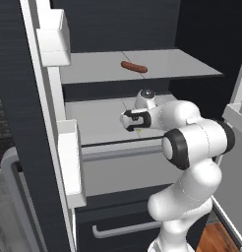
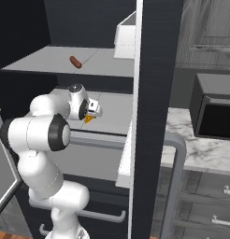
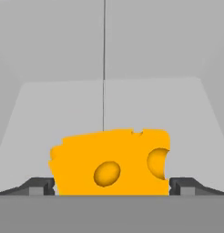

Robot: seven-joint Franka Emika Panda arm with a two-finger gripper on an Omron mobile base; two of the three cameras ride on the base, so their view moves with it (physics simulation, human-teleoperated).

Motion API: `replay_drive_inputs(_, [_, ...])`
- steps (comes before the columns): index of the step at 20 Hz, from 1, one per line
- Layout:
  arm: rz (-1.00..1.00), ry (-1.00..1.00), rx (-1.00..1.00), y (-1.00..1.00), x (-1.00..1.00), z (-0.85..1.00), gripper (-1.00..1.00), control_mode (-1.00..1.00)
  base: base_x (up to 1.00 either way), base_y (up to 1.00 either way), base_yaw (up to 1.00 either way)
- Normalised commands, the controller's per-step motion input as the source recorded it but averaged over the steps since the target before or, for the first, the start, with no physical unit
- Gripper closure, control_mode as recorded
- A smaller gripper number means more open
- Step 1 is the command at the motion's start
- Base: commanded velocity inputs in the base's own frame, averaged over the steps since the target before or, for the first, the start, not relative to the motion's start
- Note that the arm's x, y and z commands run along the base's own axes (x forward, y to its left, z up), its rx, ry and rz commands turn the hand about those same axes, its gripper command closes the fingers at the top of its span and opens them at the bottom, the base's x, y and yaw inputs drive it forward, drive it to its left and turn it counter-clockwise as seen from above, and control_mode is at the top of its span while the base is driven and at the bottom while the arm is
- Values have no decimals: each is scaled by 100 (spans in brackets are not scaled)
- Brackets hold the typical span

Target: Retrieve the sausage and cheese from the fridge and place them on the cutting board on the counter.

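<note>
Hand view, cheese (image 3: 111,163) between open claw (image 3: 112,185) tips

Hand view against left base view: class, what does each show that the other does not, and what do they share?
Hand view alone: the cheese close up, its holes visible, sitting between the open gripper fingertips. Left base view alone: the sausage on the upper shelf and the fridge door bins. Shared: the pale grey lower shelf the gripper reaches over.
</note>
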Motion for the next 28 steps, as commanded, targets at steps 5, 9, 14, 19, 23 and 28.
replay_drive_inputs(5, [0, 0, 0, 0, 0, -29, 100, -100, 0, 0, 0])
replay_drive_inputs(9, [0, -2, -1, 0, -15, -3, 100, -100, 0, 0, 0])
replay_drive_inputs(14, [0, -22, -4, 0, -75, 0, 100, -100, 0, 0, 0])
replay_drive_inputs(19, [2, -17, -4, 0, -91, 19, 100, -100, 0, 0, 0])
replay_drive_inputs(23, [1, 5, 11, 0, -56, 98, 100, -100, 0, 0, 0])
replay_drive_inputs(28, [1, 12, 12, 0, -78, 99, 100, -100, 0, 0, 0])
